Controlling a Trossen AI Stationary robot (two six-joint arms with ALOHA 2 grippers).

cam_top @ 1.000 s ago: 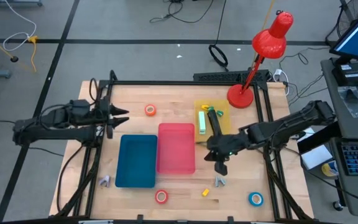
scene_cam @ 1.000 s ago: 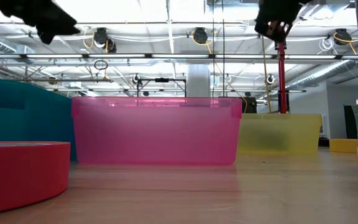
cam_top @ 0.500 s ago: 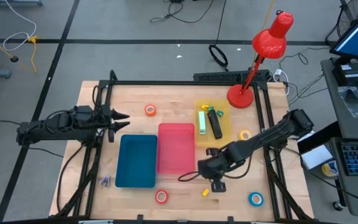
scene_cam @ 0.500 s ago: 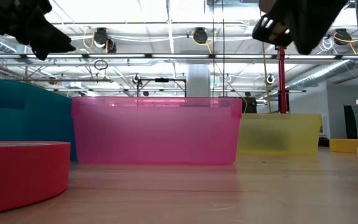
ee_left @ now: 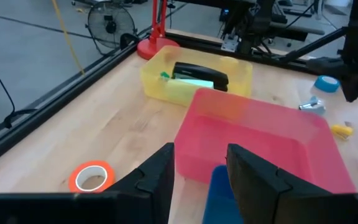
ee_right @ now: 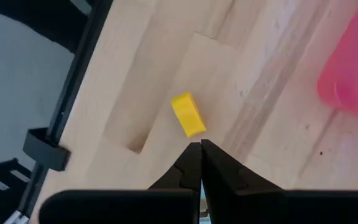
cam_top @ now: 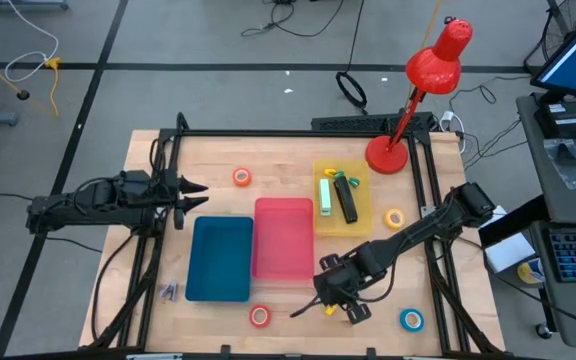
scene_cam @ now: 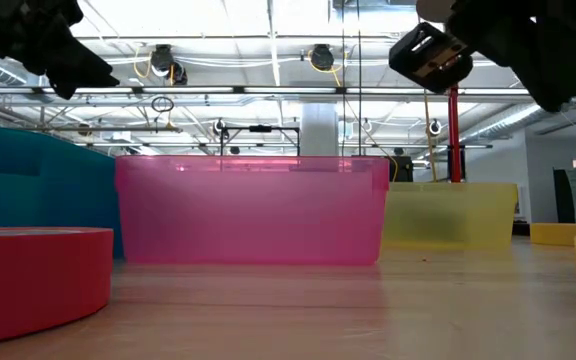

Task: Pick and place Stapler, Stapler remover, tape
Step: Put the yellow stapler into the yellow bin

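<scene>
2 claws show: the right claw (ee_right: pixel 200 163), pressed together and empty, hovers near the tabletop's front edge over a small yellow block (ee_right: pixel 188 114). It should spread before descending, straddling the piece. The left claw (ee_left: pixel 199 175), partly spread, waits by the left edge.

On the pale wood counter (cam_top: pixel 218 160) sit a blue bin (cam_top: pixel 219 259), a pink bin (cam_top: pixel 283 238) and a yellow tray (cam_top: pixel 360 195). Tape rolls show orange (cam_top: pixel 241 177), red-orange (cam_top: pixel 259 317), yellow (cam_top: pixel 395 218) and blue (cam_top: pixel 411 320). The lamp (cam_top: pixel 423 85) is red.
</scene>
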